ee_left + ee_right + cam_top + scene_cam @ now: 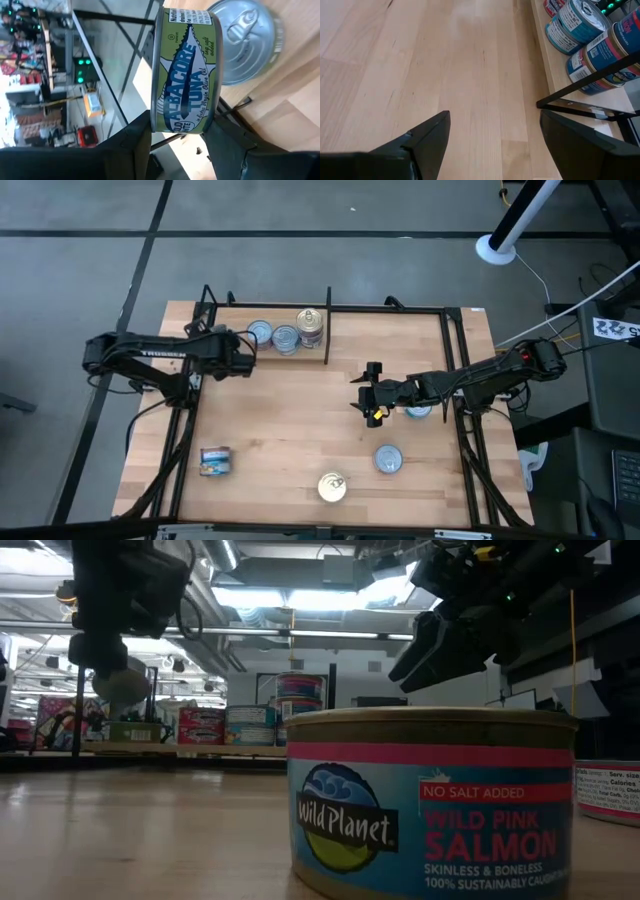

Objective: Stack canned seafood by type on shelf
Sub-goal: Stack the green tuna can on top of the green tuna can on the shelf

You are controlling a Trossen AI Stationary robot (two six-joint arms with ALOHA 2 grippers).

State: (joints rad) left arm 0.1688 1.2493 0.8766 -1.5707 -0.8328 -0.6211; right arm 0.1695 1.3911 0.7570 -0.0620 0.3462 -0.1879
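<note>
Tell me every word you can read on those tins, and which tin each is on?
"Wild Planet", "NO SALT ADDED", "WILD PINK SALMON", "SKINLESS & BONELESS", "100% SUSTAINABLY CAUGHT": the salmon tin nearest the low camera.
"ALBACORE TUNA": the tuna tin gripped in the left claw.
Smaller print on both tins, and the labels on the shelved tins, are too small or blurred to read.

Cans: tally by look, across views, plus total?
Silver-blue tops: 5
Gold tops: 2
Can on its side: 1
Tuna can in the left gripper: 1
Total: 9
</note>
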